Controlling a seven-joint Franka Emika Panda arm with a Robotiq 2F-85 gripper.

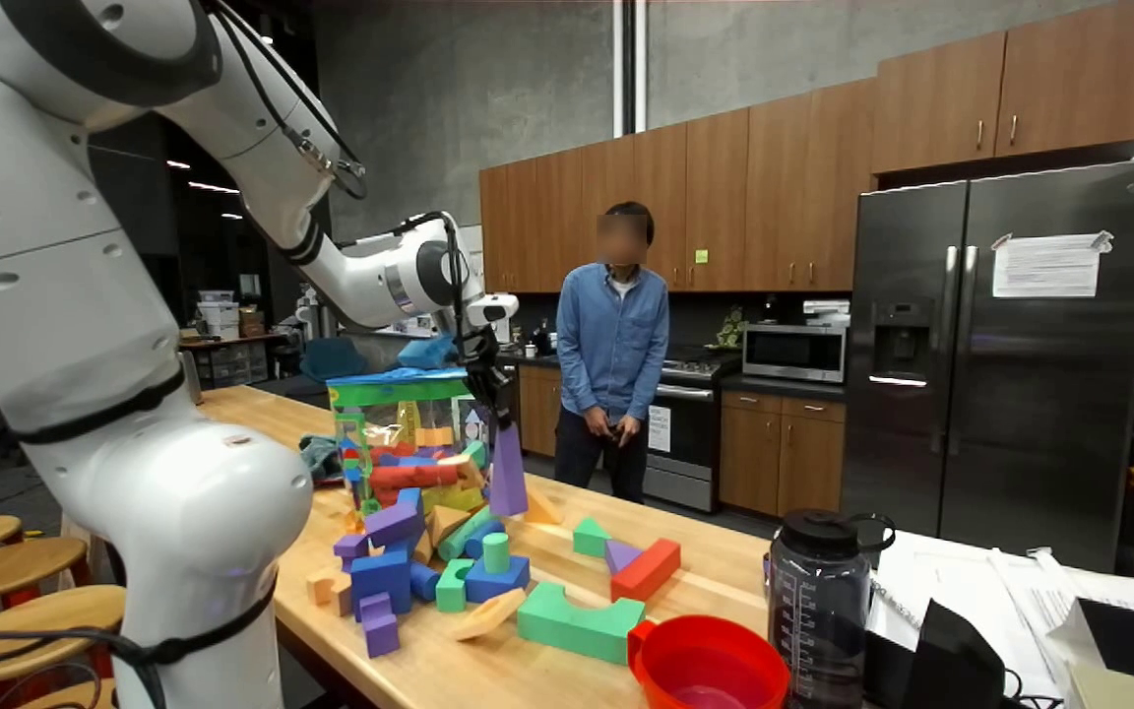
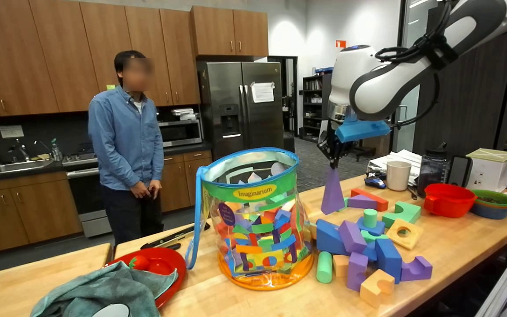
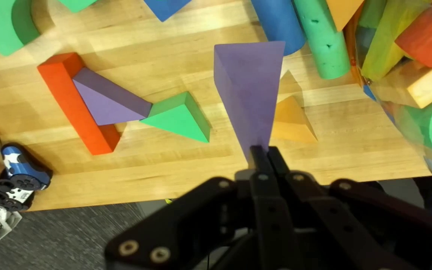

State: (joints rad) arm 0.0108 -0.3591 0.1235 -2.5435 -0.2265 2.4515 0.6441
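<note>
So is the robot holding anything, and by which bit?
Yes, the gripper pinches a purple tapered block by its narrow top end; the wide end hangs down.

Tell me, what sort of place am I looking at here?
Most likely a kitchen: there is a side-by-side refrigerator, a microwave and a sink with a faucet. Whether it belongs to a home or a workplace, I can't say for sure.

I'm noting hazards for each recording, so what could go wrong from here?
The gripper pinches the tapered purple block only by its narrow tip, so the block might twist or slip out. A low sideways swing could also topple the small green cylinder standing on a blue block.
</note>
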